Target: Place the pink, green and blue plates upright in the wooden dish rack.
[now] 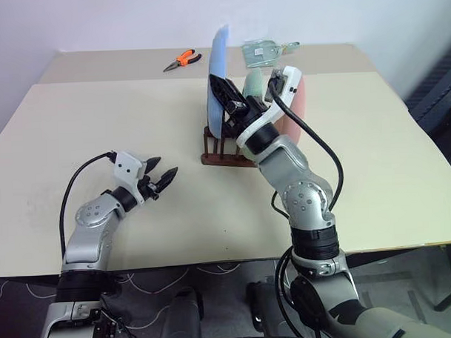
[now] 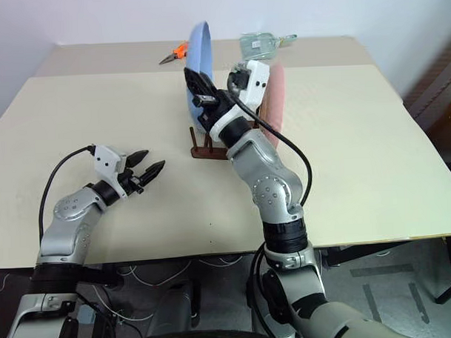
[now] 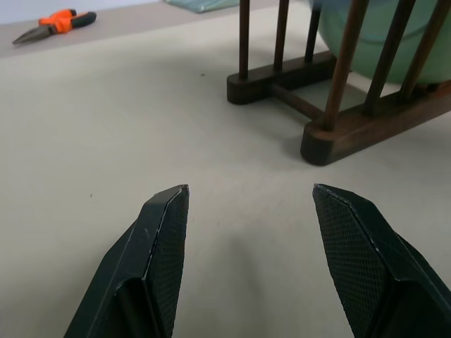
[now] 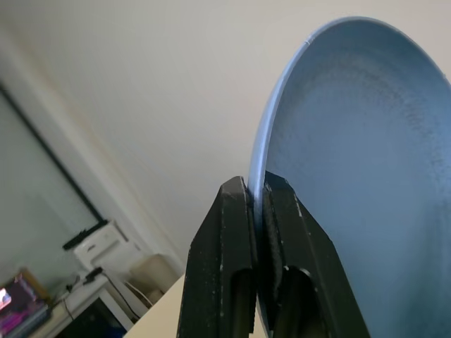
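Right pincer point(image 4: 257, 193) pinches blue plate point(image 4: 352, 176) rim (green plate point(image 3: 366, 42) racked).

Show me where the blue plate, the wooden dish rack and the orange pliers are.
blue plate point(image 4: 359, 162): right wrist view, its inner face.
wooden dish rack point(image 3: 366, 127): left wrist view, near base rail.
orange pliers point(image 1: 183, 61): left eye view, the handles.
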